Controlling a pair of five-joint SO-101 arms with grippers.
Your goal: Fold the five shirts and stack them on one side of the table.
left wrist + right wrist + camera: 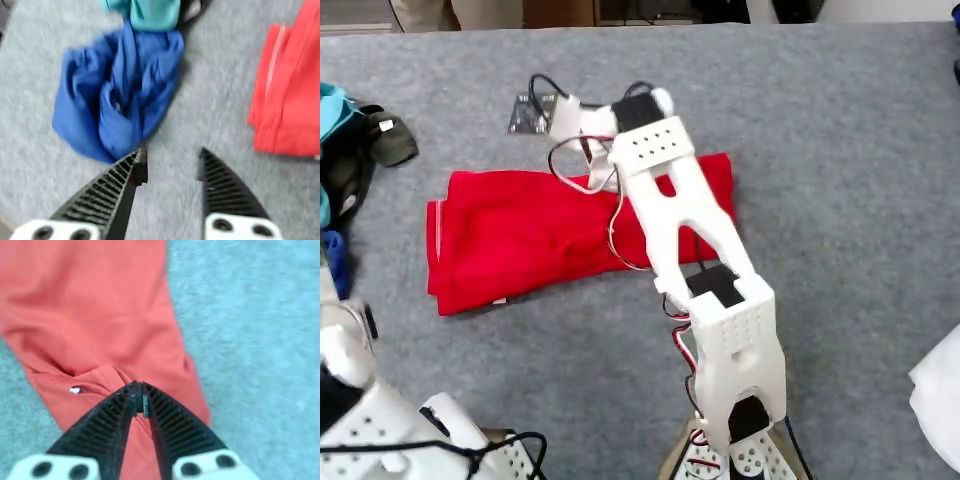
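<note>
One closed hand (138, 399) over red shirt (90, 315)

The white plastic arm (740, 335) has little holes, black motor blocks (718, 284) and thin red wires (680, 345). The black ribbed fingers (225, 185) have white bases.

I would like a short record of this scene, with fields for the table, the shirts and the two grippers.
table: grey, felt-like surface
red shirt: folded, lying flat at mid-table
blue shirt: crumpled, next to the teal shirt
left gripper: open, over bare table near the blue shirt
right gripper: shut, above the red shirt
</note>
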